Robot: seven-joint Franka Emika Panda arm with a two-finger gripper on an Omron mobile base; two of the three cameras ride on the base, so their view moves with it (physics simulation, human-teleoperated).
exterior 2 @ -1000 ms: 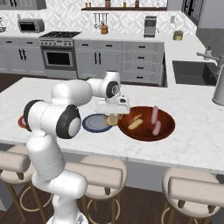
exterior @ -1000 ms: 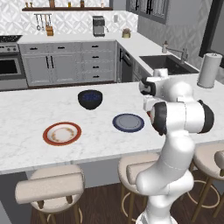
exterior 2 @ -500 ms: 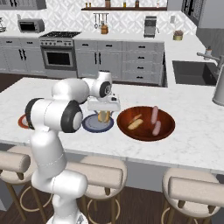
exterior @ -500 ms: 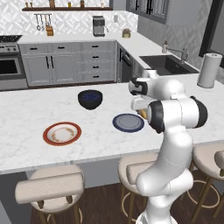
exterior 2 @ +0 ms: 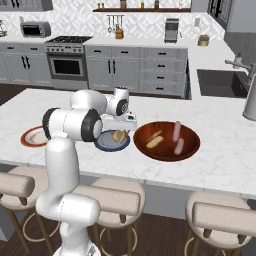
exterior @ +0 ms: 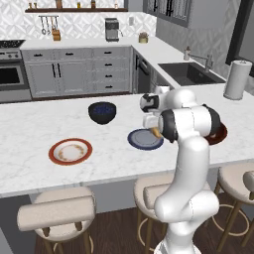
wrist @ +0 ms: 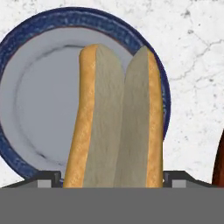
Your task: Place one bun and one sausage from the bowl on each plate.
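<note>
My gripper (exterior 2: 119,132) is shut on a split hot-dog bun (wrist: 116,122) and holds it just over the slate-blue plate (wrist: 39,100). From the right base the bun (exterior 2: 119,135) hangs above the plate (exterior 2: 105,143), left of the reddish-brown bowl (exterior 2: 192,148). That bowl still holds one bun (exterior 2: 154,141) and two sausages (exterior 2: 176,131). From the left base the gripper (exterior: 155,130) sits over the blue plate (exterior: 141,140), and the white plate with the orange-red rim (exterior: 70,151) lies bare further left. Whether the bun touches the plate I cannot tell.
A dark blue-black bowl (exterior: 102,111) stands behind the plates. A paper towel roll (exterior: 235,79) stands at the counter's far right beside the sink (exterior: 191,73). Stools line the near edge of the counter. My own arm hides most of the reddish-brown bowl (exterior: 220,134) from the left base.
The arm has swung left from the reddish-brown bowl's edge to over the slate-blue plate, carrying the bun along and lowering it toward the plate.
</note>
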